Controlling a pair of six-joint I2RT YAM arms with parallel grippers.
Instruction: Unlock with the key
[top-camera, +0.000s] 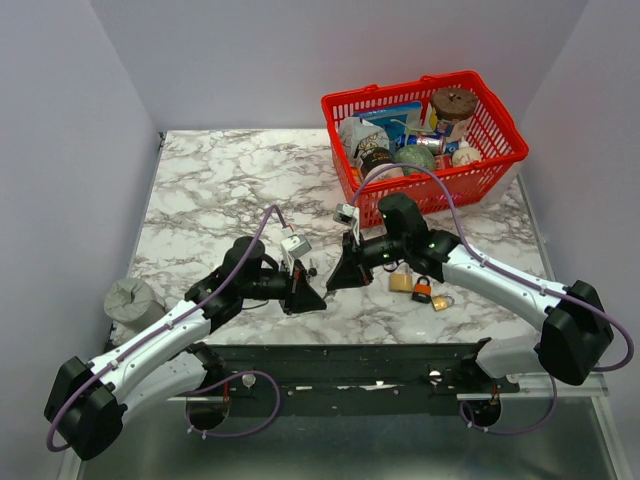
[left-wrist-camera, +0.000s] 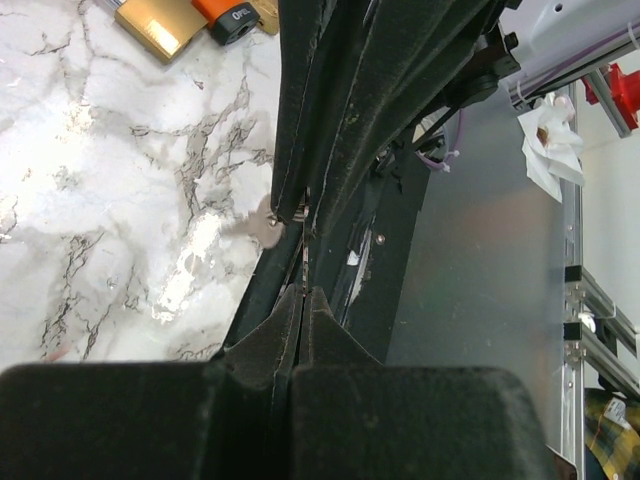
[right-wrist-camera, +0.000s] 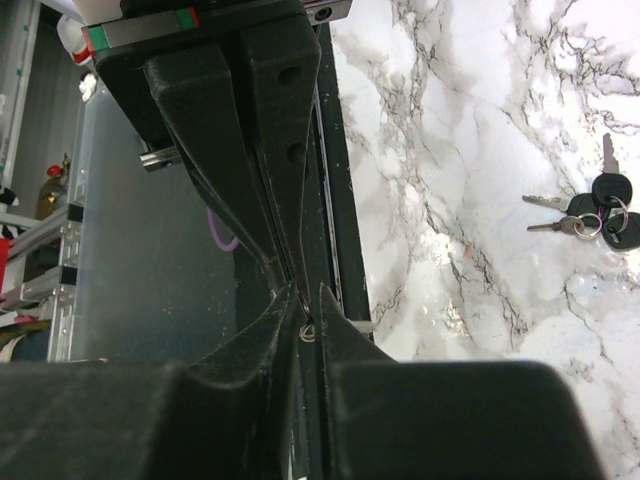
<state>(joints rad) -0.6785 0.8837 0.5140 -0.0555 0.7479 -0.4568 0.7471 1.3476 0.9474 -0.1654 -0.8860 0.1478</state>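
Observation:
My left gripper (top-camera: 308, 296) and right gripper (top-camera: 338, 278) meet tip to tip just above the table's front edge. In the left wrist view my left gripper (left-wrist-camera: 303, 292) is shut on a thin silver key (left-wrist-camera: 303, 262), whose far end sits between the right gripper's fingers (left-wrist-camera: 330, 120). In the right wrist view my right gripper (right-wrist-camera: 306, 295) is closed narrowly around the key's small ring (right-wrist-camera: 308, 330). Three padlocks lie right of the grippers: a brass one (top-camera: 400, 282), an orange one (top-camera: 422, 292) and a small one (top-camera: 442, 302).
A bunch of black-headed keys (right-wrist-camera: 600, 210) lies on the marble beside the grippers. A red basket (top-camera: 420, 85) full of items stands at the back right. A grey roll (top-camera: 133, 298) sits at the front left. The table's metal front edge (top-camera: 400, 355) is just below the grippers.

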